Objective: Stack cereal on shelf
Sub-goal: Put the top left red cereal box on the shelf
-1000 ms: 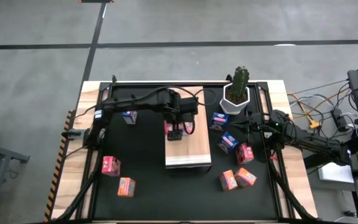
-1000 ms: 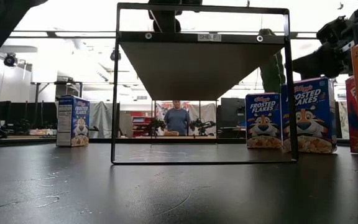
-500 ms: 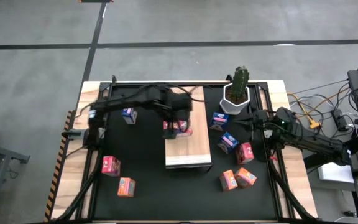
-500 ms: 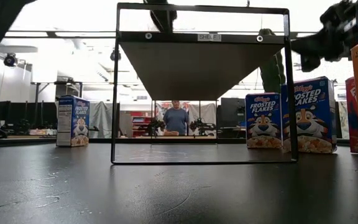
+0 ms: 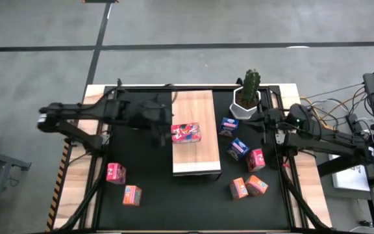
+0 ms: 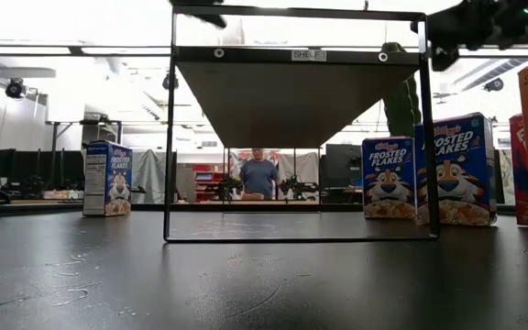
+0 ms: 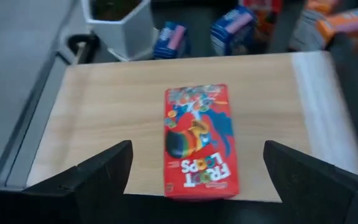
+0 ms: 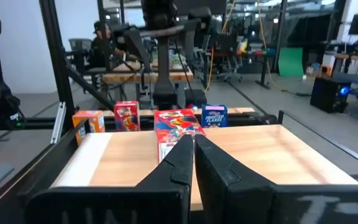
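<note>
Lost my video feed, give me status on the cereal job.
Left gripper open, clear of the red cereal box lying flat on the shelf. Right gripper shut, moving beside the cactus. Nothing blocking.

Light is even and soft in the high view, with weak shadows under the arms on the black mat [image 5: 193,195]. The low view is strongly backlit: bright ceiling light washes out the upper frame, and the shelf [image 6: 296,96] reads as a dark underside. The mat's foreground shows dull glare. Both wrist views are slightly soft, with the near fingers [image 7: 98,171] blurred at the bottom.
</note>
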You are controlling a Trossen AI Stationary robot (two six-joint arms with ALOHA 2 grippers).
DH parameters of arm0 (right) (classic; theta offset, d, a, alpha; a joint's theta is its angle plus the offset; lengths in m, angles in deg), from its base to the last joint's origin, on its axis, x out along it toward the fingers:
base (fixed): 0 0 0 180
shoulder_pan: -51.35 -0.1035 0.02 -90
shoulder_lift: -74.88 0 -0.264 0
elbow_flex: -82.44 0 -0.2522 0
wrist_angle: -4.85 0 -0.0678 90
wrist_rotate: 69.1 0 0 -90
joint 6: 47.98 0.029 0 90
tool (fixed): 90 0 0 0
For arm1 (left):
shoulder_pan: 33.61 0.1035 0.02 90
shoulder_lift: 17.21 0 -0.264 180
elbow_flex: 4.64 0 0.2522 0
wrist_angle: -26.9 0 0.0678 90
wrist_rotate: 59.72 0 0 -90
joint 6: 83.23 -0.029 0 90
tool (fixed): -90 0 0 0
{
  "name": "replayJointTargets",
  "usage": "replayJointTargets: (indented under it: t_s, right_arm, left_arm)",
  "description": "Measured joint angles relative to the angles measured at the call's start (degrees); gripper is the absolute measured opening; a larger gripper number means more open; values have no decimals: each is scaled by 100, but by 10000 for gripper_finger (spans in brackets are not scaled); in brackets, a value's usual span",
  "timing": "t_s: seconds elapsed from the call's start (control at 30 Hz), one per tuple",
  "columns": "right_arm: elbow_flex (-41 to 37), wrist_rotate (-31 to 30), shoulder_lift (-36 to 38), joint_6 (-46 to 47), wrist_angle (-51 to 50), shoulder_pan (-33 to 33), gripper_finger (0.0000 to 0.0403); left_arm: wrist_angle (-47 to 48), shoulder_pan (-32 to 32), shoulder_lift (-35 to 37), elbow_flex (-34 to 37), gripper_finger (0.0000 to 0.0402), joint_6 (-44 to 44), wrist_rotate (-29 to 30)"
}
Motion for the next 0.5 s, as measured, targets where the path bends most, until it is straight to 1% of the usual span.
replayJointTargets:
  t_s: [0.07, 0.2, 0.37, 0.43, 0.5]
  right_arm:
    - [253, -2, -410, -24, 1, -1, 9]
    - [737, -1, -1181, -119, -2, -1, 9]
    - [1277, -27, -1990, -267, -35, -44, 9]
    - [1439, -19, -2226, -336, -112, -88, 9]
    - [1664, -16, -2428, -416, 84, -146, 9]
  left_arm:
    - [-577, -10, 432, 740, 333, 145, 57]
    - [-1285, -10, 1139, 1815, 316, 446, 63]
    - [-1729, -21, 1714, 2706, 285, 725, 61]
    - [-1914, -21, 1847, 3027, 270, 746, 61]
    - [-2215, -21, 1948, 3371, 253, 744, 57]
